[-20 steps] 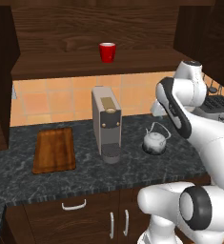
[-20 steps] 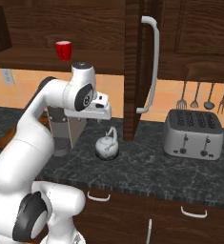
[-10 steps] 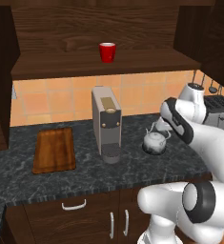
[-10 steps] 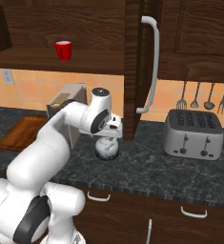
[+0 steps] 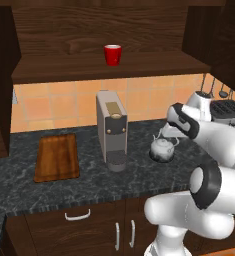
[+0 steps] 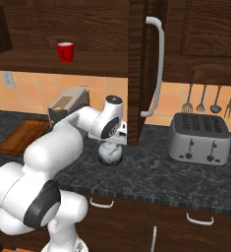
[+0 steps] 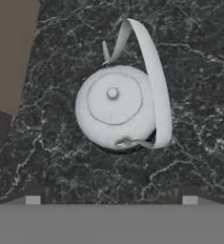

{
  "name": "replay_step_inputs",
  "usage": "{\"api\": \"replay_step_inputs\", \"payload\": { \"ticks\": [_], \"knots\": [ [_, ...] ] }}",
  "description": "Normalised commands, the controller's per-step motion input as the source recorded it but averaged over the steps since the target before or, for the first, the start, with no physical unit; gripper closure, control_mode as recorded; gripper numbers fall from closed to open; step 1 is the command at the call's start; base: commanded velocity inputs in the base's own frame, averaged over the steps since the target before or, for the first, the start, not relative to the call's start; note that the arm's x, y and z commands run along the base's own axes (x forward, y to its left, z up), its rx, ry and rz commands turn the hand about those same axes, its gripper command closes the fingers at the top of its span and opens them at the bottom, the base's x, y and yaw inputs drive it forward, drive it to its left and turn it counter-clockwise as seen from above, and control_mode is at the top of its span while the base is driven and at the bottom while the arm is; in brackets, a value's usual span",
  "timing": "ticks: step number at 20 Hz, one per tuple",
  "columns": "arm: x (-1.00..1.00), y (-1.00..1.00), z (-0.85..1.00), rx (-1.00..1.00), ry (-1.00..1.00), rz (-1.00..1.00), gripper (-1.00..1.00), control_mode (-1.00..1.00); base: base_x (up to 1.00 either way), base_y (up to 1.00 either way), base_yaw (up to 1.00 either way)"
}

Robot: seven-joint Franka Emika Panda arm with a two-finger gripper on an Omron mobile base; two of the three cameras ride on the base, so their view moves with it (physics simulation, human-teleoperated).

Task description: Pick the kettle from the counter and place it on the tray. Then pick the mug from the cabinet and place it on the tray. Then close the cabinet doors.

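Note:
The silver-grey kettle [image 5: 162, 149] [image 6: 110, 154] stands upright on the dark speckled counter [image 5: 89, 186], just right of the coffee machine. My gripper [image 6: 113, 141] [image 7: 111, 200] hangs directly above it, pointing down, jaws wide open and holding nothing. In the hand view the kettle [image 7: 115, 106] sits centred below, its thin handle arching to the right. The reddish-brown tray [image 5: 57, 157] [image 6: 22, 136] lies flat at the counter's left. The red mug [image 5: 112, 54] [image 6: 65, 51] stands on the shelf of the open cabinet [image 5: 64, 71]. One cabinet door [image 6: 137, 74] stands open with its silver bar handle.
A grey coffee machine [image 5: 111, 128] [image 6: 67, 104] stands between tray and kettle. A boxy toaster [image 6: 199, 139] sits at the right, with utensils [image 6: 201, 101] hanging on the tiled wall above it. The open door's edge is close to the right of the hand.
The hand has swung down and forward from beside the coffee machine until it hangs right over the kettle. The jaws stayed open. Kettle, mug and tray have not moved.

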Motion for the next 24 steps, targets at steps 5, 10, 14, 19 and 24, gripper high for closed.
{"api": "replay_step_inputs", "payload": {
  "ticks": [5,10,14,19,24],
  "knots": [
    [0.52,-0.30,-0.18,0.14,0.08,0.00,-1.00,-1.00,0.00,0.00,0.00],
    [0.28,-0.14,-0.19,0.06,0.02,0.00,-1.00,-1.00,0.00,0.00,0.00],
    [0.17,-0.03,-0.29,0.08,0.00,0.00,-1.00,-1.00,0.00,0.00,0.00],
    [0.13,0.00,-0.31,0.06,0.00,0.00,-1.00,-1.00,0.00,0.00,0.00],
    [0.04,0.00,-0.05,0.01,0.00,0.00,1.00,-1.00,0.00,0.00,0.00]
  ]
}}
